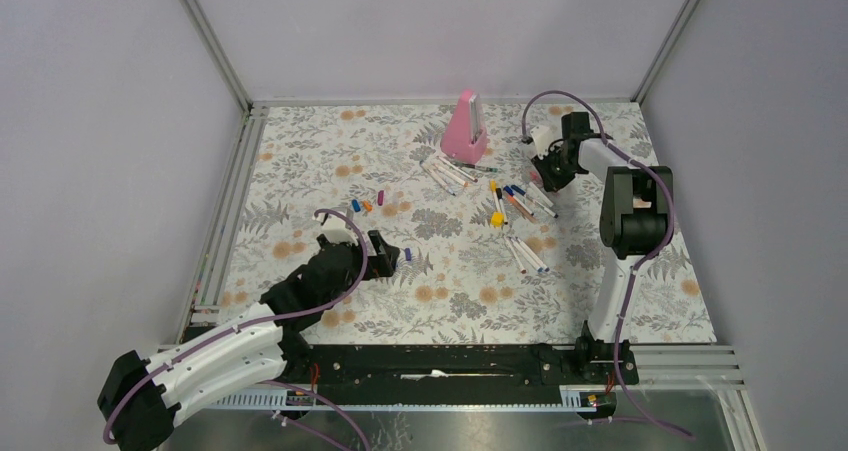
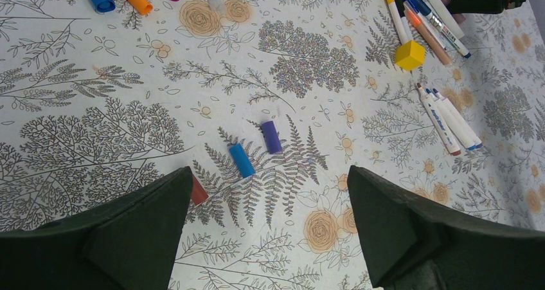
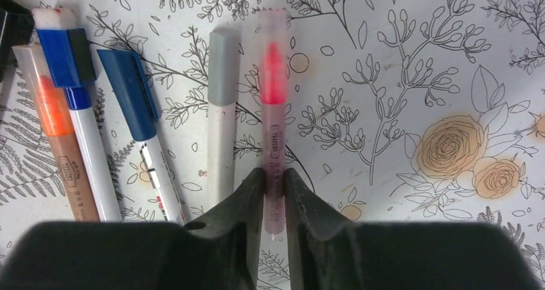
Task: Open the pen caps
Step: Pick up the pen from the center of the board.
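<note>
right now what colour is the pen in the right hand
Pink inside clear plastic; the pen shows best in the right wrist view.

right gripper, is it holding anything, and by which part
Yes: the right gripper clamps the pink pen by its barrel, at the end away from the capped tip. The left gripper holds nothing.

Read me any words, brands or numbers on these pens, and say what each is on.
No text reads clearly.
Pink pen in the right gripper: small barrel print, too blurred.
Orange pen: barrel print, too blurred.
Blue-capped marker: black marks, unreadable.
White markers in the left wrist view: blue lettering, too small.
</note>
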Controlling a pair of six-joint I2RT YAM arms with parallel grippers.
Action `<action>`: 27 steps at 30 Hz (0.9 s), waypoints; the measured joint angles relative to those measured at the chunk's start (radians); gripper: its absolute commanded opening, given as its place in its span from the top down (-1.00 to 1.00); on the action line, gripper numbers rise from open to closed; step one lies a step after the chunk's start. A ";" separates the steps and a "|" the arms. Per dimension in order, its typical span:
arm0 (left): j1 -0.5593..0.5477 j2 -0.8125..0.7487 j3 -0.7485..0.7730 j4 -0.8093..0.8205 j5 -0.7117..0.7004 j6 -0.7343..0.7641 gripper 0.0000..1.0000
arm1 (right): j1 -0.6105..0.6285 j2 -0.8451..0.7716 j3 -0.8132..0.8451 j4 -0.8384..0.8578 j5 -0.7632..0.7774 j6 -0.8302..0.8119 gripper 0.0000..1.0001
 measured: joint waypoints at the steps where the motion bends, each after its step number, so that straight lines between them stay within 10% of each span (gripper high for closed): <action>1: 0.000 0.000 0.000 0.000 0.000 0.000 -0.98 | 0.003 -0.001 -0.002 0.006 0.010 -0.006 0.66; 9: 0.000 0.000 0.000 0.000 0.000 -0.003 -0.98 | 0.004 -0.006 -0.008 0.017 0.016 -0.003 1.00; 27: 0.000 -0.006 0.000 0.001 0.035 -0.021 -0.98 | -0.092 -0.085 -0.075 0.005 -0.162 0.137 1.00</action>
